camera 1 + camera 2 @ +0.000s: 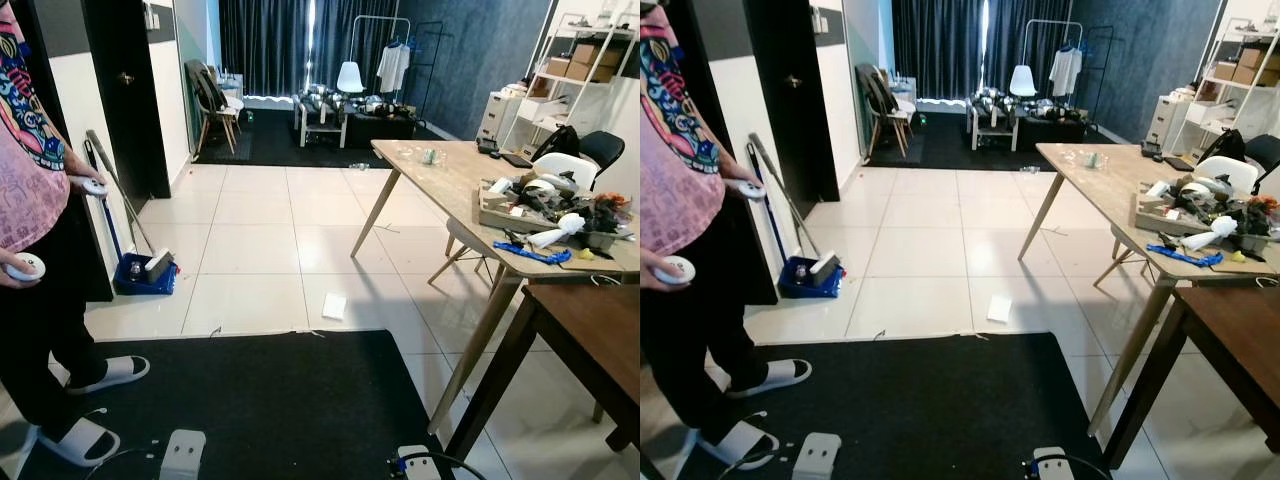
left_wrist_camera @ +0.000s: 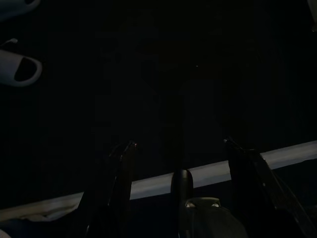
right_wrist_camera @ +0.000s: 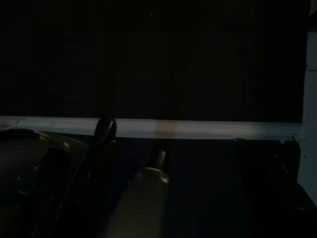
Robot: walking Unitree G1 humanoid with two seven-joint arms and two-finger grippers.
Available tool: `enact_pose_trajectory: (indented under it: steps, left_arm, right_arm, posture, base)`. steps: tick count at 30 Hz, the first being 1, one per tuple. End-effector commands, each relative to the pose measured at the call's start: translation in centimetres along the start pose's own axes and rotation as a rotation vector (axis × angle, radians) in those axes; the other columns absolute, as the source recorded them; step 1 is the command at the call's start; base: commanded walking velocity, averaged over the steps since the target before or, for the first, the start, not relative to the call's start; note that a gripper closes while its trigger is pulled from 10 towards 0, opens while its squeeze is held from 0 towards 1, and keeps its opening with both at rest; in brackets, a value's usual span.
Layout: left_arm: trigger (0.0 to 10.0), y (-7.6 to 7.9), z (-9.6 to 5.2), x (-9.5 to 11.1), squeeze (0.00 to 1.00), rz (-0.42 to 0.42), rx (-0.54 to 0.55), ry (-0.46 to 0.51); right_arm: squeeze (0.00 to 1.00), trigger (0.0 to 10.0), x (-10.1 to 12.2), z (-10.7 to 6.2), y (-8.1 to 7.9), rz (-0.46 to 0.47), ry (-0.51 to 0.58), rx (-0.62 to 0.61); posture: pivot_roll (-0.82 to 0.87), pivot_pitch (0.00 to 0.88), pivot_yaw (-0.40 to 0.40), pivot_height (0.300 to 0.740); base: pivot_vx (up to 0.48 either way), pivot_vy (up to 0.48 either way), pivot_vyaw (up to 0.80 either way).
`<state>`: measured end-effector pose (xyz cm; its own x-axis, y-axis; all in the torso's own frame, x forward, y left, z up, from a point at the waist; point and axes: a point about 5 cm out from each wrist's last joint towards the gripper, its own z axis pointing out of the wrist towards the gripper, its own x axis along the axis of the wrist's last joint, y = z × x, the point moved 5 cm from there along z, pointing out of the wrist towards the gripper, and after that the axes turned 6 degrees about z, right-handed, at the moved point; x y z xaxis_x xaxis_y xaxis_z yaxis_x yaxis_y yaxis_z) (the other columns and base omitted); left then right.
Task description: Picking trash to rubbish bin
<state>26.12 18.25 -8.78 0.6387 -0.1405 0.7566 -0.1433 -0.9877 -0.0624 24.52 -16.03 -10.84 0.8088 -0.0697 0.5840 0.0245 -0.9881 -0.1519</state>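
A white scrap of paper (image 1: 334,305) lies flat on the pale tile floor, just beyond the far edge of the black rug (image 1: 260,400) in front of me. A small clear bottle (image 1: 358,166) lies on the tiles further off, near the dark carpet at the back. My left gripper (image 2: 178,144) hangs over the dark rug in its dim wrist view, fingers apart and holding nothing. In the equally dark right wrist view, my right gripper (image 3: 171,136) also hangs with its fingers spread and nothing between them.
A person (image 1: 30,200) holding two white controllers stands on my left. A blue dustpan with a broom leans by the left wall. A light wooden table (image 1: 450,180) with clutter and a dark brown table (image 1: 590,330) stand on the right. Chairs and racks are far back.
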Motion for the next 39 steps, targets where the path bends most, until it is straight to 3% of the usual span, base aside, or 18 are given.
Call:
enact_pose_trajectory:
  steps: [1,39]
  left_arm:
    - [10.0,0.7,0.12,0.13,0.0,-0.012,-0.017,0.002]
    - [10.0,1.03,-0.1,-0.55,0.0,-0.017,-0.032,-0.009]
  right_arm:
    - [0.0,10.0,-0.03,-0.02,0.11,-0.009,-0.001,-0.002]
    - [0.0,10.0,-0.26,0.03,-0.28,0.002,-0.009,0.011]
  posture:
    - [0.07,0.0,-0.054,0.74]
    - [0.07,0.0,-0.062,0.74]
  base:
    - [0.334,0.0,0.0]
    - [0.343,0.0,0.0]
